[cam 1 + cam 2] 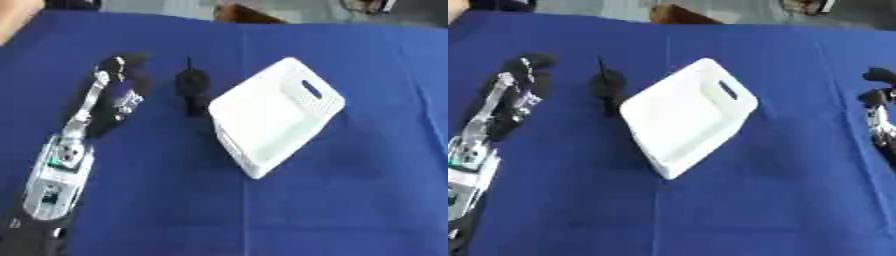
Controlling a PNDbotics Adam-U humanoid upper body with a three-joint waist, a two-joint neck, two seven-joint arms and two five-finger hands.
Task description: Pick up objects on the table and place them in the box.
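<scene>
Fingers of left hand beside dark object, apart.

The left arm has a boxy silver-white forearm with a small green patch and dark panels, narrowing to a slim silver link; its robot hand is black with pale markings. The right robot hand is black, on a silver wrist
</scene>
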